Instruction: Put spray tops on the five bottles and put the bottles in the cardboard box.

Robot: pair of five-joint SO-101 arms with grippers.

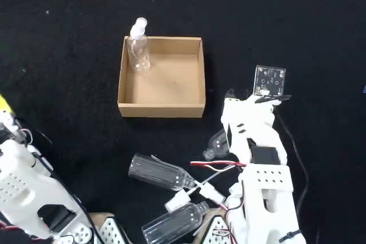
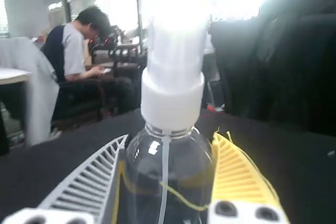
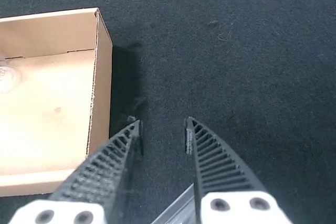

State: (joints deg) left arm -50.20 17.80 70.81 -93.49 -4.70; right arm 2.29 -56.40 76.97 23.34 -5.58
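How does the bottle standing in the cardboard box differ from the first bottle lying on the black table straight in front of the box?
The standing bottle is upright; the lying bottle is on its side. The standing bottle sits in a far corner of the box; the lying bottle is outside it on the table. The standing bottle wears a white spray top; whether the lying bottle has one is unclear. Both are clear plastic.

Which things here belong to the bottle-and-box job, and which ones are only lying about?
Job: cardboard box; standing bottle, spray-topped, inside it; held bottle, spray-topped, in the left gripper; far lying bottle; near lying bottle; half-hidden bottle; two loose spray tops.
Lying about: black table cover; red and white wires.
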